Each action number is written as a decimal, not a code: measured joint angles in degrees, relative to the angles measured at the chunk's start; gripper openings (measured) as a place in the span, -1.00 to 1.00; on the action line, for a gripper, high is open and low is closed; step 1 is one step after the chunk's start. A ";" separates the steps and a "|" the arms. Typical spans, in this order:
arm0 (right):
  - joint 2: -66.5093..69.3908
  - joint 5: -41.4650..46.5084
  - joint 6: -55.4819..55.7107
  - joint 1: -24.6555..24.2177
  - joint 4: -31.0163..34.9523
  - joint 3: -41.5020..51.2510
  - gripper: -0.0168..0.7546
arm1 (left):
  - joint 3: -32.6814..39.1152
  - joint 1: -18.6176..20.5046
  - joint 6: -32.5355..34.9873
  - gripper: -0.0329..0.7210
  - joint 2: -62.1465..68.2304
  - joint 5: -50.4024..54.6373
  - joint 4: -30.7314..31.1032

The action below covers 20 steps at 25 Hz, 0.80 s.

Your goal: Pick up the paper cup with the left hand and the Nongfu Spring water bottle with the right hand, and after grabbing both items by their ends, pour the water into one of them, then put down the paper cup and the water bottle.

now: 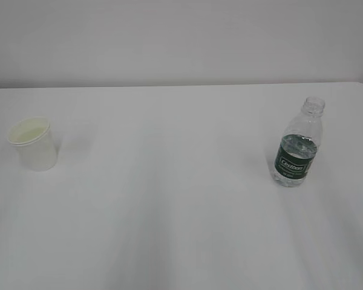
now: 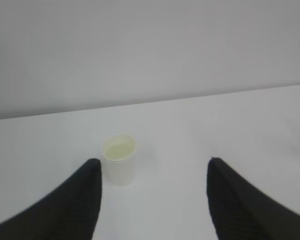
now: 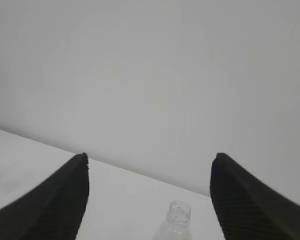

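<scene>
Paper cup (image 1: 32, 144): we note it upright on the white counter (image 1: 169, 199), far out to the left of the bottle, mouth up, pale cream inside. We cannot tell whether anything is in it.

C'estbon water bottle (image 1: 297, 151): upright, no cap, green label facing us, well apart from the cup with bare counter between. Water (image 1: 300, 144) shows clear through the plastic above the label.

Left pincer (image 2: 152, 172): spread wide, holding nothing. In the left wrist view the cup (image 2: 119, 158) sits beyond the fingertips, nearer the left finger (image 2: 77, 200) than the middle of the gap.

Right pincer (image 3: 150, 167): spread wide, empty. In the right wrist view only the bottle's neck and open mouth (image 3: 177, 217) show, low between the fingers and a little right of centre.

Stage, our reading: approach only; neither thing is touched, neither arm appears in the exterior view.

Risk, cup: we judge the off-centre line-up could bring the left finger onto the cup wall first and push or tip the light cup instead of straddling it. Too hard a squeeze may crumple the paper.

Risk, bottle: uncapped, so a knock from a finger or a tilted lift could spill water. Thin ribbed plastic, if pinched hard, may push water out at the mouth.

Risk, pour: cup and bottle stand far apart; a misjudged meeting point would send water onto the counter.
</scene>
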 joint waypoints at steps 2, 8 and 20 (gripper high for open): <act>-1.68 2.69 -0.14 0.00 0.00 0.00 0.53 | 0.00 0.00 0.00 0.34 0.00 0.67 0.00; -5.30 14.44 -0.14 0.00 0.00 -1.06 0.53 | 0.00 0.00 0.00 0.34 0.00 1.13 -0.81; -11.63 34.42 -0.14 0.00 -1.16 -4.59 0.53 | 0.00 0.00 0.00 0.34 -0.05 2.44 -1.47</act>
